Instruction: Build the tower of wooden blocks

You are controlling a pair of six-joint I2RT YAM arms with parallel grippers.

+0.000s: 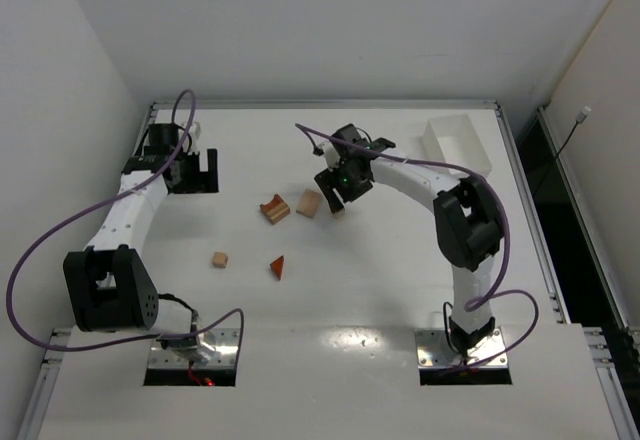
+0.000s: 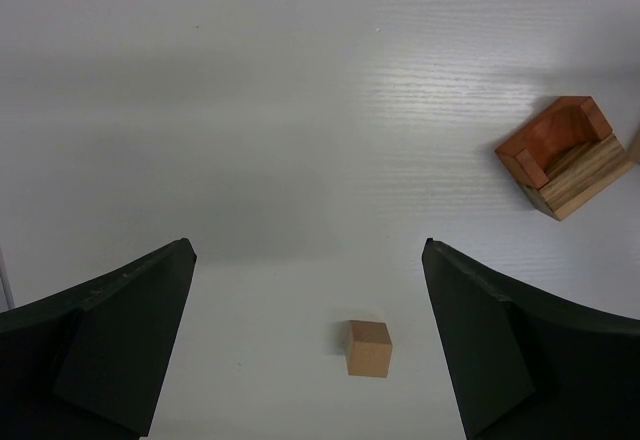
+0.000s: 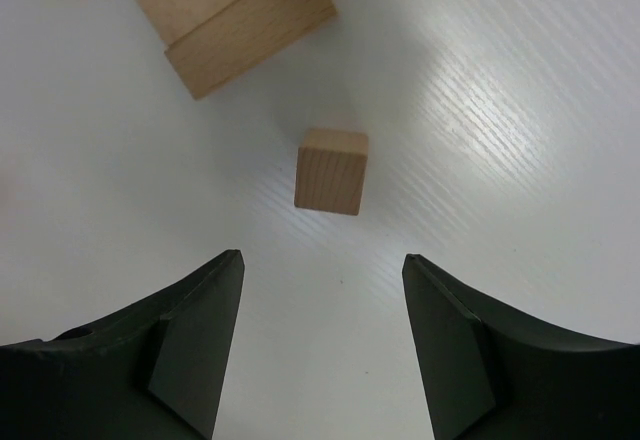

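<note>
No wood block tower shows in any view; the wooden blocks lie loose on the white table. A reddish-brown arch resting against a tan bar (image 1: 275, 208) (image 2: 565, 157) sits mid-table, with a pale tan block (image 1: 309, 203) (image 3: 235, 20) right of it. In front of them lie a small tan cube (image 1: 219, 259) (image 2: 368, 347) and a reddish wedge (image 1: 278, 267). My right gripper (image 1: 336, 192) (image 3: 322, 257) hovers open just short of another small tan cube (image 3: 332, 170), nothing between its fingers. At the back left, my left gripper (image 1: 192, 172) (image 2: 309, 250) stands wide open and empty.
A white rectangular bin (image 1: 455, 145) stands at the back right corner. The table's raised rim (image 1: 320, 106) runs along the far edge. Purple cables loop off both arms, one hanging out past the left arm's base (image 1: 30, 260).
</note>
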